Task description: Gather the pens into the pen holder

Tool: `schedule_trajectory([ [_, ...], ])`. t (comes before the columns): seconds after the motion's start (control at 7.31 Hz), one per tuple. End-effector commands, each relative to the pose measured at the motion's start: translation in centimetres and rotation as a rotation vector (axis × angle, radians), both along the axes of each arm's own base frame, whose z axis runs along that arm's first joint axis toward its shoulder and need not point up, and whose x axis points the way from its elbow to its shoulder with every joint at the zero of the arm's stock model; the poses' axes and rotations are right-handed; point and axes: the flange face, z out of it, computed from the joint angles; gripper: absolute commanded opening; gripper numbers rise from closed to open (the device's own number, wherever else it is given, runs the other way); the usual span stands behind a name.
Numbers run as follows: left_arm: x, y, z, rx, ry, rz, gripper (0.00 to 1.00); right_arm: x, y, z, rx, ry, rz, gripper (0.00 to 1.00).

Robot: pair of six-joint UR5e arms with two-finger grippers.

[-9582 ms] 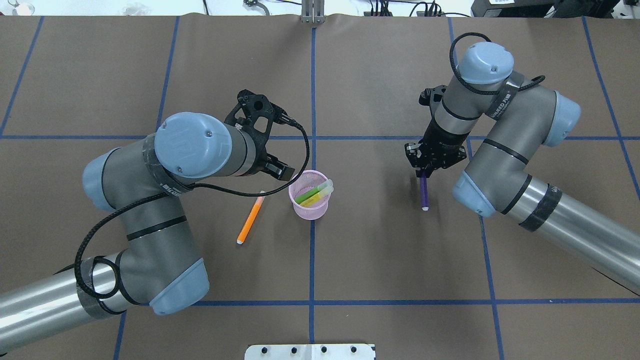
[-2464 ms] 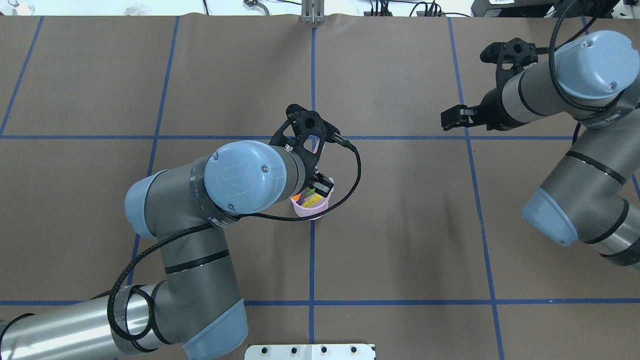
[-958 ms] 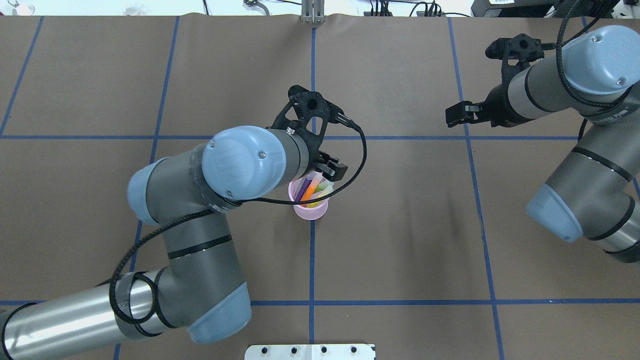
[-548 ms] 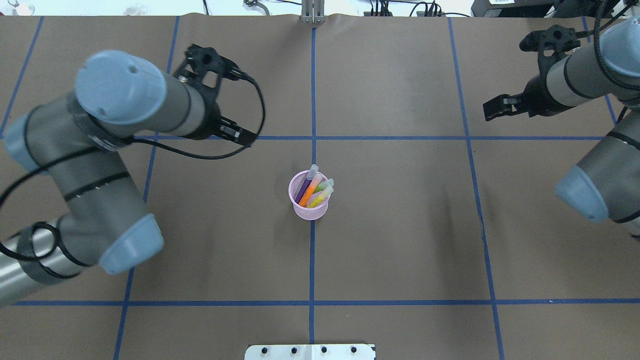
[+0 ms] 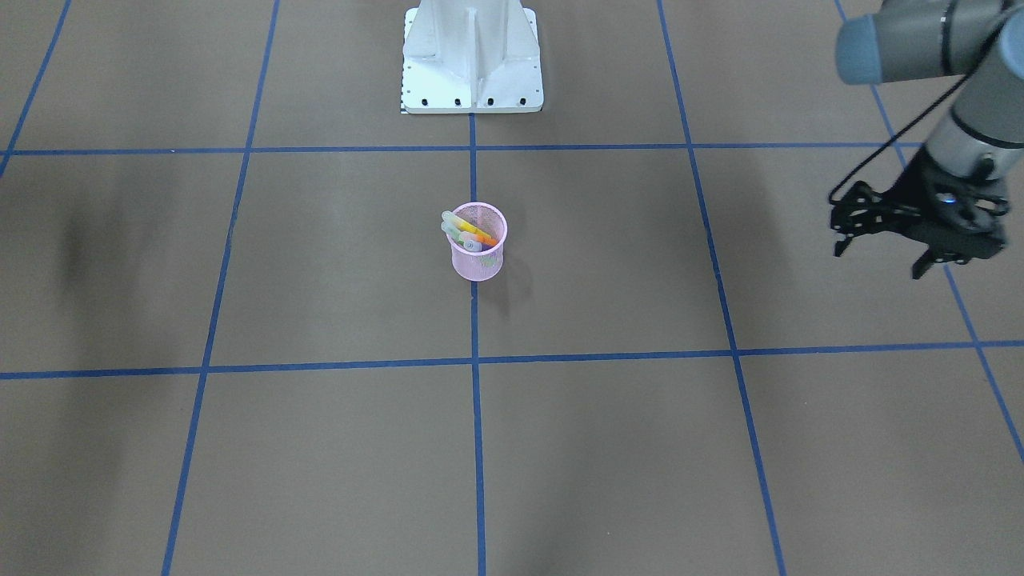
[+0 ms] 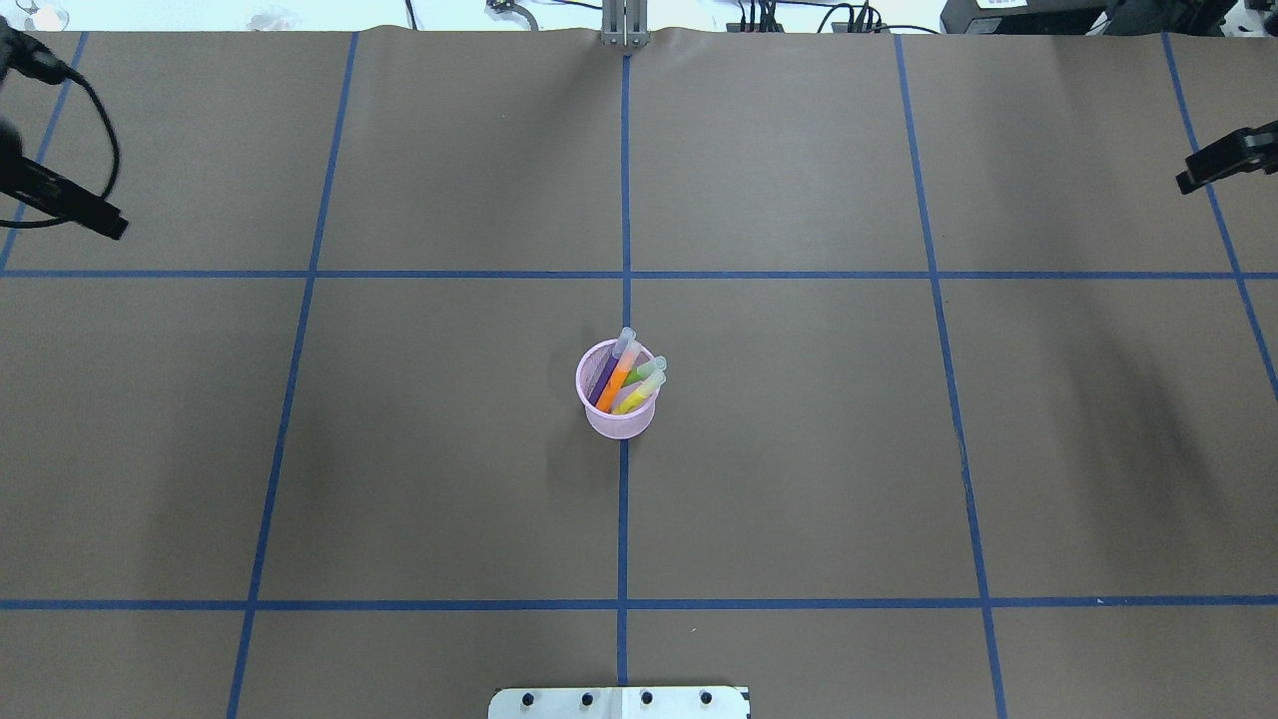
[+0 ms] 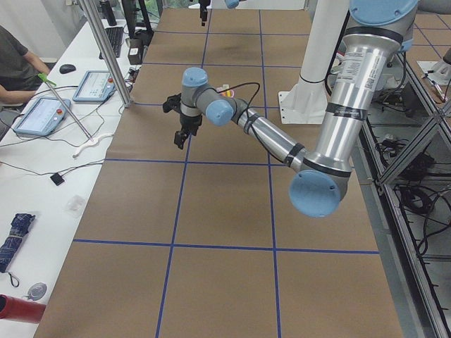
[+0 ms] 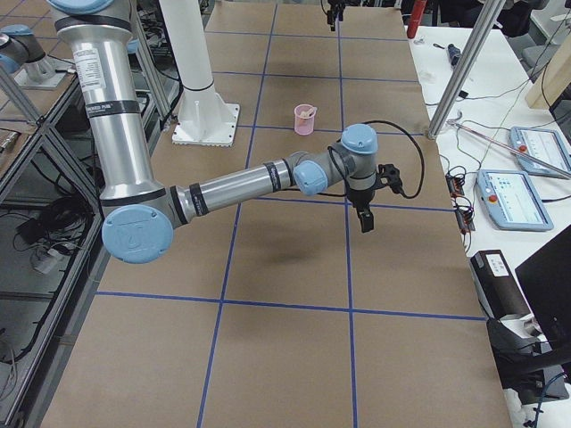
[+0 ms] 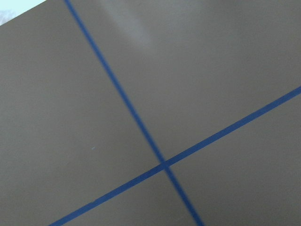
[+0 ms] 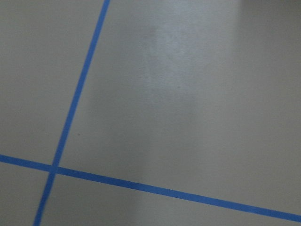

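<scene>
The pink mesh pen holder (image 6: 619, 425) (image 5: 478, 269) (image 8: 304, 126) stands upright at the table's middle on a blue line. Inside it lean the purple pen (image 6: 604, 380), orange pen (image 6: 616, 385), green pen (image 6: 640, 374) and yellow pen (image 6: 630, 402), pale caps above the rim. My left gripper (image 6: 113, 227) (image 5: 918, 273) (image 7: 178, 144) hangs far out at the table's left side, nothing in it. My right gripper (image 6: 1186, 184) (image 8: 363, 225) pokes in at the far right edge, also holding nothing. Both show edge-on, but both are open.
The robot's white base plate (image 5: 472, 56) (image 6: 619, 702) sits at the near edge. Blue tape lines (image 6: 625, 200) grid the brown table cover. Both wrist views show only bare cover and tape. A seated person (image 7: 14, 63) and tablets (image 8: 517, 192) are at side benches.
The orange and purple pens, earlier on the table and in my right gripper, now stand in the holder. Both arms have swung away from the centre to the table's outer edges.
</scene>
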Motion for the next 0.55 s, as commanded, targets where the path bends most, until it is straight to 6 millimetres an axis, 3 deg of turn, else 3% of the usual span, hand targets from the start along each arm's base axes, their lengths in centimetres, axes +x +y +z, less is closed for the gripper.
schedule_trajectory([
  [0.0, -9.9, -1.2, 8.8, -0.175, 0.058, -0.07, 1.0, 7.5, 2.2, 8.0, -0.026, -0.015, -0.046, 1.0],
  [0.14, -12.6, -1.5, 12.9, -0.194, 0.076, -0.037, 1.0, 10.0, 2.7, 10.9, -0.025, -0.028, -0.071, 1.0],
  [0.27, -13.3, -1.5, 16.2, -0.251, 0.066, -0.045, 1.0, 10.3, 3.4, 12.3, -0.058, -0.024, -0.094, 1.0],
  [0.41, -15.5, -1.4, 17.7, -0.277, 0.073, -0.085, 1.0, 10.4, 3.4, 12.3, -0.103, -0.025, -0.092, 1.0],
])
